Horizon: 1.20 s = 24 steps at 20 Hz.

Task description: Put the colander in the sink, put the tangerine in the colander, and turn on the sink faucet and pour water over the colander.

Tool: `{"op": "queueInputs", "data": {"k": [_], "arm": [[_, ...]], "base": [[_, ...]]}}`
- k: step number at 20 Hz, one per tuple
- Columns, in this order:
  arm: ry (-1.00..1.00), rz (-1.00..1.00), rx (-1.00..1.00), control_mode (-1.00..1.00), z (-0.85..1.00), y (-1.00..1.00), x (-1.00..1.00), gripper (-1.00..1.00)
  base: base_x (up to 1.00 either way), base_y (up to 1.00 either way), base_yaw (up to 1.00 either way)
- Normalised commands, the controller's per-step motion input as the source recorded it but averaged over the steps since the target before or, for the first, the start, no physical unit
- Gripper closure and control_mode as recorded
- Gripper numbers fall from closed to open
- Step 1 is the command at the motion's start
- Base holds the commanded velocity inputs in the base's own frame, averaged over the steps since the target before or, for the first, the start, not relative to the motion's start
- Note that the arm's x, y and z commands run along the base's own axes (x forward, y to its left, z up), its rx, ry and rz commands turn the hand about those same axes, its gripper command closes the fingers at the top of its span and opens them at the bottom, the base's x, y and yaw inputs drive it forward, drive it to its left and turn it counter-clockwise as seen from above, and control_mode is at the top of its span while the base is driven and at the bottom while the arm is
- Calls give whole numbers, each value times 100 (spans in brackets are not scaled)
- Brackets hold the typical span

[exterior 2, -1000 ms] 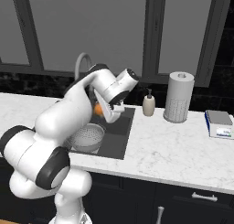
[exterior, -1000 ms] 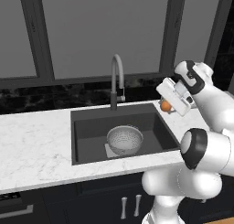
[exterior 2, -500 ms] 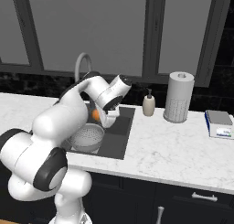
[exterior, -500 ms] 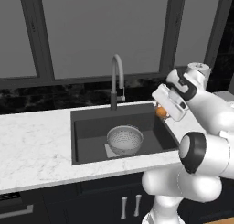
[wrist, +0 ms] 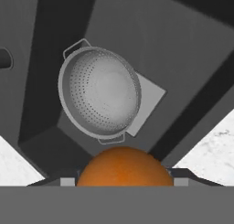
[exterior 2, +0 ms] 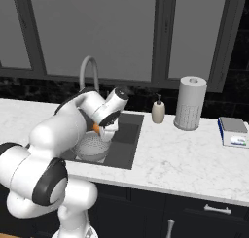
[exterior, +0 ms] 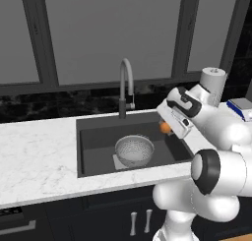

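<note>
From the left base view, a white marble counter (exterior: 34,156) runs under tall grey window panes (exterior: 113,33), with a black marbled backsplash behind and dark cabinets (exterior: 113,215) below. The sink (exterior: 96,144) is sunk into the counter, and the colander (exterior: 134,150) sits upright on its floor, over the lighter square. The sink faucet (exterior: 126,85) arches up from the rear rim. The arm reaches in from the right, and its gripper (exterior: 166,127) hangs above the basin's right half, pinching the tangerine (exterior: 165,128), which is up in the air to the right of the colander.

From the right base view, the arm's white bulk hides most of the sink and part of the colander (exterior 2: 92,145). A sliver of the tangerine (exterior 2: 96,129) shows under the hand, just above the colander's rim. On the counter to the right stand a soap dispenser (exterior 2: 158,110), a paper towel roll (exterior 2: 190,102), and further off a small blue-and-white box (exterior 2: 234,131).

The hand view looks down into the dark basin: the colander (wrist: 99,93) lies below, both handles visible, and the tangerine (wrist: 123,168) sits at the bottom between the finger tips.
</note>
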Motion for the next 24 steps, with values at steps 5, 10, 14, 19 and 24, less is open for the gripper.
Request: {"op": "queueInputs", "data": {"k": [5, 10, 14, 19, 24], "arm": [[8, 0, 0, -100, -11, 0, 74, 100], [1, 0, 0, -100, -15, 1, 29, 100], [0, 0, -1, -100, -47, 3, 0, 100], [0, 0, 0, -100, -55, 4, 0, 100], [0, 0, 0, -100, -28, 21, 0, 100]], "base": [[0, 0, 0], [0, 0, 0], [0, 0, 0], [0, 0, 0], [0, 0, 0]]}}
